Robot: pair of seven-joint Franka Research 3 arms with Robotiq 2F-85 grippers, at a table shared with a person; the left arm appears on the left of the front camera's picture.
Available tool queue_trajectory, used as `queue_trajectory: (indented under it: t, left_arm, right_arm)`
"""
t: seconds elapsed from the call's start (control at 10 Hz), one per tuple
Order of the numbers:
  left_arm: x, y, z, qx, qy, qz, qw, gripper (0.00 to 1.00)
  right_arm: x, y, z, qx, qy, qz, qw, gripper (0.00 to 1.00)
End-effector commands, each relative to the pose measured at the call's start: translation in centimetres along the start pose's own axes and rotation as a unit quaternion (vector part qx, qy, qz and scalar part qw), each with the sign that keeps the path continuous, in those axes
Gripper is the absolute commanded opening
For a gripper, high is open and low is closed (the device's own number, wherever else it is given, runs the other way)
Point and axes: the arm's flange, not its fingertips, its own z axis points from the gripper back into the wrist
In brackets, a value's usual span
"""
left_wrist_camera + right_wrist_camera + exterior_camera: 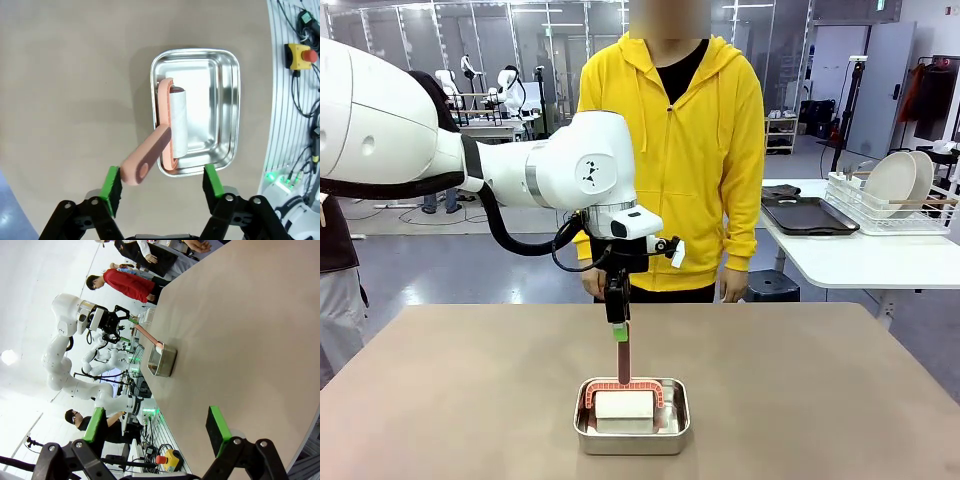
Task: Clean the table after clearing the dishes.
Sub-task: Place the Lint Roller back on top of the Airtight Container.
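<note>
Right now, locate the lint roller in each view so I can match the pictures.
Front view: lint roller low centre, head in the steel pan, handle upright.
Left wrist view: centre, roll in the pan, handle toward the open left gripper.
Right wrist view: left of middle, leaning from the pan.
Shared landmark: the pan.

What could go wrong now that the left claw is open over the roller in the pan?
1. The lint roller sits in the steel pan with its handle sticking out over the rim; it could tip or slide onto the table.
2. The left claw is open with one pad right beside the handle end; lifting off could snag it and drag the pan.
</note>
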Motion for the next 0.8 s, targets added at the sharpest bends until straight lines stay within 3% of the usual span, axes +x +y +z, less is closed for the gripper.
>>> queue_trajectory:
  t: [0.0,0.3,0.4,0.7]
  left_arm:
    - [-0.3,-0.7,0.5,0.003,0.01,0.008,1.0,1.0]
    - [-0.2,-1.3,0.3,0.017,0.035,0.006,0.999,1.0]
    - [0.0,-0.1,0.3,0.001,0.0,0.002,1.0,1.0]
    - [0.0,-0.1,0.3,0.001,0.0,0.002,1.0,1.0]
  right_arm:
    - [-0.2,0.3,0.0,0.001,-0.002,0.005,1.0,1.0]
    - [-0.2,0.3,0.0,0.001,-0.002,0.005,1.0,1.0]
    - [-0.2,0.3,0.0,0.001,-0.002,0.005,1.0,1.0]
    - [-0.2,0.3,0.0,0.001,-0.002,0.005,1.0,1.0]
